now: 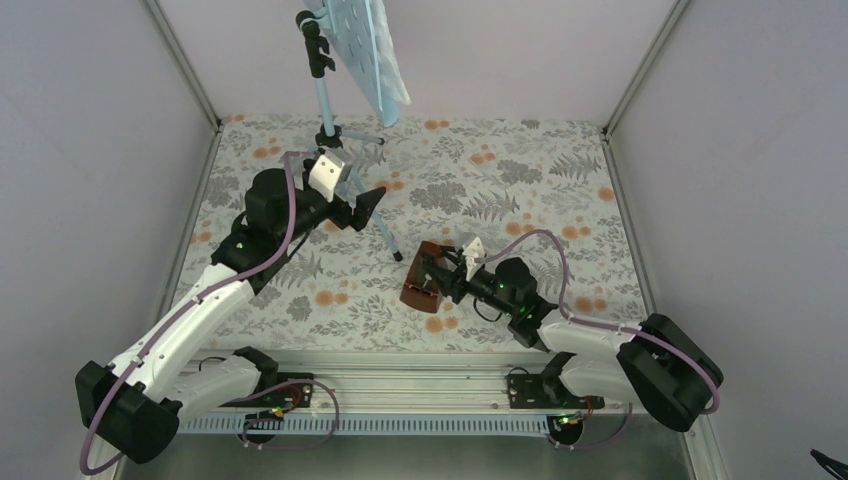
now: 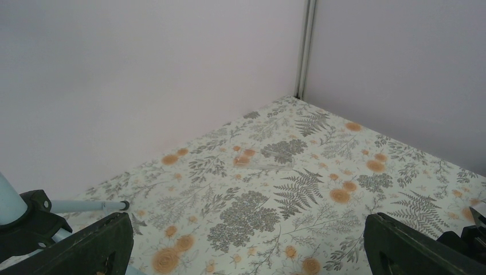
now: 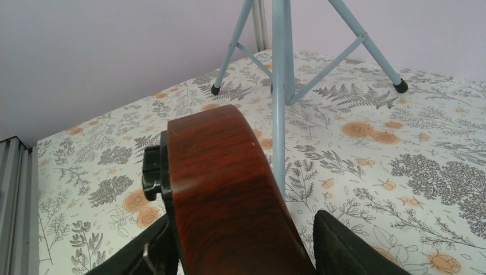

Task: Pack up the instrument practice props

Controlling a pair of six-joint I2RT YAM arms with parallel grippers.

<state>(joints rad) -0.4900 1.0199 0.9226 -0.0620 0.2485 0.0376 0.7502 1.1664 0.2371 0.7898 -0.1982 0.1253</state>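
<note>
**Right fingers astride the metronome, left gripper wide open by the stand**

Your right gripper (image 1: 436, 270) is straddling the brown wooden metronome (image 3: 223, 183), with one black finger (image 3: 349, 246) on each flank. In the right wrist view the wood is filling almost all the space between them; the finger on the left of that view is looking pressed against it, while a thin sliver of cloth is showing beside the other; so you are not able to tell whether the hold is firm or the jaws are only lying alongside. The metronome is sitting on the floral tablecloth (image 1: 520, 200) near the middle of the table, towards the arms' edge; a small black knob (image 3: 150, 172) is sticking out of one side. It is lying just beside the foot (image 1: 397, 257) of the nearest leg of the light-blue music stand (image 1: 325, 95).

Your left gripper (image 2: 247, 229) is hanging fully spread and holding nothing; its jaws are sitting at the far edges of the left wrist view, with only patterned cloth showing between them. From above it is hovering close beside that same stand leg, partway up; whether it is touching the leg is not clear. The stand is standing upright on its tripod towards the back left of the table; its hole-dotted plate (image 1: 360, 50) is tilting at the top. In the left wrist view another leg (image 2: 86, 204) and the black hub (image 2: 28, 223) are showing at the left edge.
</note>
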